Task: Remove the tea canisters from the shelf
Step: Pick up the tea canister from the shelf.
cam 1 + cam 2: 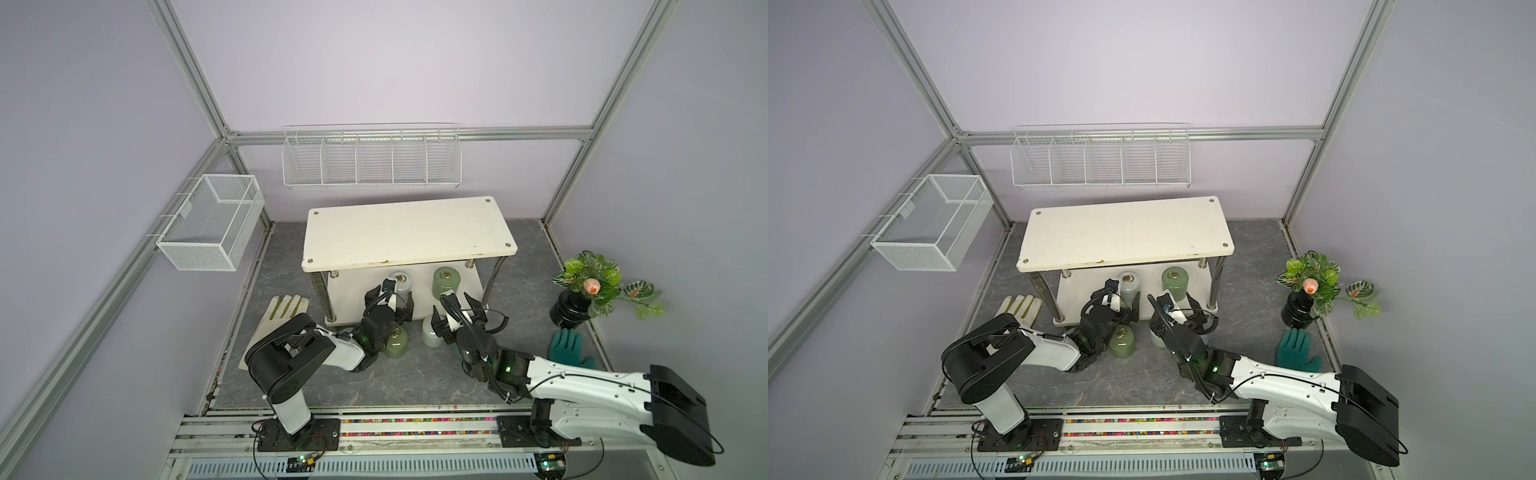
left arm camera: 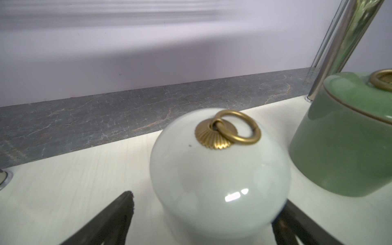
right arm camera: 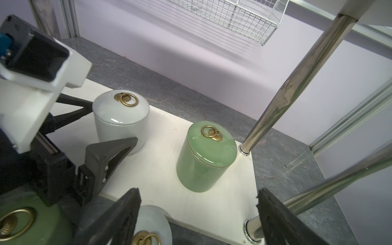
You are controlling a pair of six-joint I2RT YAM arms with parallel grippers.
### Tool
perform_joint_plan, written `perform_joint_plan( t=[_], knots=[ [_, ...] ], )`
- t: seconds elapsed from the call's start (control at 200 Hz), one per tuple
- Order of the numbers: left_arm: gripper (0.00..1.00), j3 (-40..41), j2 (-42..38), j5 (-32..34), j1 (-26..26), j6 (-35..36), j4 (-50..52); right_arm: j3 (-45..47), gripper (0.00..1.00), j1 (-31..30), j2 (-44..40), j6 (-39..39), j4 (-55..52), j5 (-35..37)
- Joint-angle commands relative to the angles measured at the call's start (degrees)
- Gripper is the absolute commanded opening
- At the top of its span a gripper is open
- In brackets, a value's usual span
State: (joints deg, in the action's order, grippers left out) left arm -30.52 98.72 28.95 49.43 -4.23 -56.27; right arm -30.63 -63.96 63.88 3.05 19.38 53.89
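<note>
The shelf (image 1: 407, 232) (image 1: 1125, 232) holds two tea canisters on its lower board (image 3: 161, 169): a white one (image 1: 400, 281) (image 1: 1127, 281) (image 3: 121, 118) and a green one (image 1: 444, 282) (image 1: 1173, 282) (image 3: 206, 157) (image 2: 347, 137). My left gripper (image 1: 392, 301) (image 1: 1123, 297) (image 2: 206, 199) stands open astride the white canister (image 2: 218, 169), with a gap showing at one finger (image 2: 118, 218). My right gripper (image 1: 451, 305) (image 1: 1173, 301) (image 3: 197, 195) is open and empty in front of the green one. On the floor stand another green canister (image 1: 396, 343) (image 1: 1122, 340) (image 3: 21, 220) and a pale one (image 1: 430, 332) (image 1: 1156, 336) (image 3: 152, 224).
Chrome legs (image 3: 297, 80) flank the lower board. A black pot with a plant (image 1: 571, 309) and a teal glove (image 1: 567, 347) lie at the right, a cream glove (image 1: 278, 320) at the left. A mesh basket (image 1: 212, 222) and wire rack (image 1: 370, 160) hang on the walls.
</note>
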Motion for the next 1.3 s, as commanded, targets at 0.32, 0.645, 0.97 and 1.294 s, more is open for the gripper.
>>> perform_joint_plan(
  t=[0.32,0.645,0.97,1.294],
  knots=[
    [1.00,-4.09,3.95,-2.74,-2.90,1.07,-3.40,-1.36,0.89,1.36,0.37,0.48,2.24,-1.49],
    [1.00,-6.47,6.63,-4.14,-4.49,1.46,-4.45,-1.36,0.89,2.13,1.60,0.23,2.51,-2.25],
    [0.98,-6.66,8.01,-4.02,-4.96,0.39,-4.68,-1.62,0.89,3.19,2.72,-0.13,2.77,-3.27],
    [0.79,-6.08,7.81,-3.43,-5.03,0.56,-5.49,-2.15,0.89,3.51,3.36,-0.15,2.55,-3.88]
  ],
)
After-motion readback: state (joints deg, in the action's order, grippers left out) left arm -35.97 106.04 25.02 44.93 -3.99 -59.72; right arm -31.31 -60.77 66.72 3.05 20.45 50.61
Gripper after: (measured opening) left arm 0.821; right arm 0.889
